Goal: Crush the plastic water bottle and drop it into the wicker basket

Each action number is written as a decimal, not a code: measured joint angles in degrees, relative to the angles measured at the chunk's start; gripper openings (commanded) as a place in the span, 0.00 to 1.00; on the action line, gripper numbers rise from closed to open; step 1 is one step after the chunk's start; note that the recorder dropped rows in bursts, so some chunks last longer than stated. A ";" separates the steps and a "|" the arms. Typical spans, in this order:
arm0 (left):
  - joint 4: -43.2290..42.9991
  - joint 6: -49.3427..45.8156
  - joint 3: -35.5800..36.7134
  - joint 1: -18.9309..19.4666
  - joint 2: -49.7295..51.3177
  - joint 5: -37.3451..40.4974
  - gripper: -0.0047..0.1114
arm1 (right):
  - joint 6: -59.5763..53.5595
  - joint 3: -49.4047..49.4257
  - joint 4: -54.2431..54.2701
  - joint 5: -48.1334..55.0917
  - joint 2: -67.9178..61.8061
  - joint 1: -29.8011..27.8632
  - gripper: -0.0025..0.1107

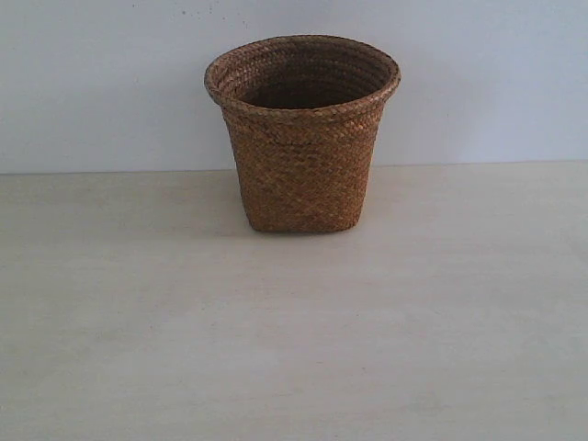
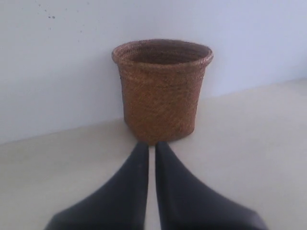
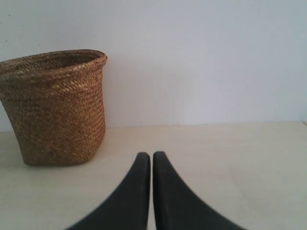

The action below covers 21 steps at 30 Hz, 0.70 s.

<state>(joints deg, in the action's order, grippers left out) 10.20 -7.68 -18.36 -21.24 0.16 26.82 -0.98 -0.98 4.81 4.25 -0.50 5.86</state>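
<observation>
Exterior view: brown woven wicker basket (image 1: 301, 156), round flared rim narrowing to a squarish base, stands upright on a pale beige tabletop (image 1: 294, 358). It sits toward the back edge, close to a plain whitish wall (image 1: 92, 83). The mouth is open, and what shows of the inside is dark weave only. Neither arm appears in this view.

Left wrist view: left gripper (image 2: 151, 145) is closed, black tapered fingers (image 2: 122, 196) drawn together with only a thin slit of table between them and nothing held. The tips point straight at the basket's base, but far short of it.

Right wrist view: right gripper (image 3: 151, 155) is likewise closed and empty, tips almost meeting. It is well above the table. The basket stands off to one side of its line, apart from the tips, with the wall behind.
</observation>
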 measured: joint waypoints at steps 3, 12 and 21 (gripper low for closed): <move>2.55 0.00 0.78 0.00 -0.04 -3.34 0.07 | -0.10 0.68 0.00 -0.01 0.00 0.00 0.02; 3.54 0.09 0.78 0.00 -0.04 -4.75 0.07 | -0.12 0.73 0.10 -0.01 0.00 0.00 0.02; 3.54 0.09 0.81 0.00 -0.04 -4.87 0.07 | -0.12 0.73 0.10 -0.01 0.00 0.00 0.02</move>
<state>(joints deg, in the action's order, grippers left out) 13.74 -7.60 -17.55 -21.24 0.12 21.95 -1.10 -0.25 4.91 4.24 -0.50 5.86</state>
